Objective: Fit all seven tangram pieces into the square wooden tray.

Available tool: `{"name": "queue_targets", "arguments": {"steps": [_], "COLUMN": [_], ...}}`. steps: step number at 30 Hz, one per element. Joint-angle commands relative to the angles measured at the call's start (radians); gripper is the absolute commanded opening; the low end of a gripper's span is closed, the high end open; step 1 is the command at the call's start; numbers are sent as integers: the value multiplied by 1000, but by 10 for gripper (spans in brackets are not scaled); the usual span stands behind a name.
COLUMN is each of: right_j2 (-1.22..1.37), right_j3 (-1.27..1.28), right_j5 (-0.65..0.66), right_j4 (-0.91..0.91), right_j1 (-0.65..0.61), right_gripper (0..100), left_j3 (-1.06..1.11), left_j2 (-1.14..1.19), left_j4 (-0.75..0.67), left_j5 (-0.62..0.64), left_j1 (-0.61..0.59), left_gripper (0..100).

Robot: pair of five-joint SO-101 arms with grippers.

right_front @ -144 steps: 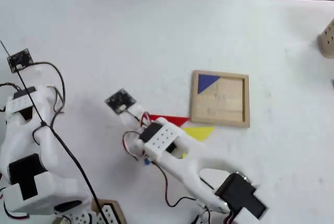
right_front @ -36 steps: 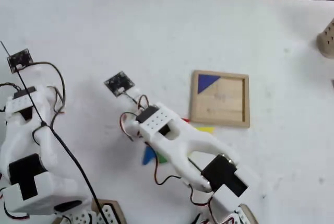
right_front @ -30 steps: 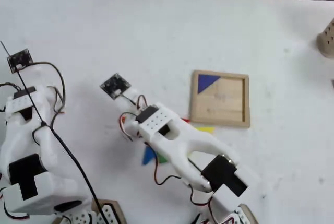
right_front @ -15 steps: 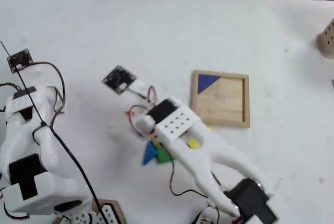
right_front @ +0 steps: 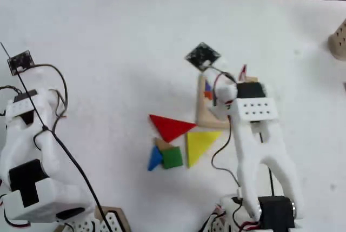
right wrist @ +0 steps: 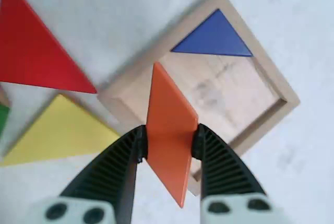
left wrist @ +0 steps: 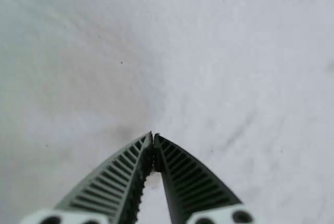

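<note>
- The right fingers point(right wrist: 199, 140) are clamped on the opposite side edges of an orange piece point(right wrist: 169, 125), a slanted four-sided slab with its broad face turned to the wrist camera.
- In the right wrist view the orange piece hangs over one corner of the wooden tray point(right wrist: 261, 57); whether it touches the wood I cannot tell.
- A blue triangle point(right wrist: 214, 38) lies flat inside the tray, tucked into a corner away from the orange piece.
- From the high view the right arm covers most of the tray point(right_front: 204, 116), and just a sliver of the orange piece point(right_front: 207, 94) peeks out beside the wrist (the wrist camera gives the clearer look at the grip).
- On the bench point(right_front: 108, 42), just beside the tray, lie a red triangle point(right_front: 172, 126) and a yellow triangle point(right_front: 200, 144).
- The high view also takes in a green square point(right_front: 173, 158), with a small blue piece point(right_front: 154, 159) touching it.
- The left fingers point(left wrist: 162, 156) are closed tip to tip with nothing between them, over bare bench well apart from the pieces.
</note>
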Motion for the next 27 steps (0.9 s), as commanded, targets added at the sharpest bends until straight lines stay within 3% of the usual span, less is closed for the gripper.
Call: {"name": "queue_targets", "arguments": {"steps": [1,8,13,18,27], "right_j2": [-41,8,143,246,341], "right_j3": [-41,-48,-48,-48,-77], "right_j5": [172,377,523,566,606], "right_j4": [-58,-76,-205,-343,-427], "right_j1": [82,82,97,116,137], "right_gripper": [23,20,20,24,31], "left_j3": [-37,-37,-37,-37,-37], "left_j2": [-2,-2,-2,-2,-2], "left_j4": [2,5,5,5,2], "left_j5": [2,2,2,2,2], "left_j1": [-4,-5,-5,-5,-4], "left_gripper": [24,24,24,24,24]}}
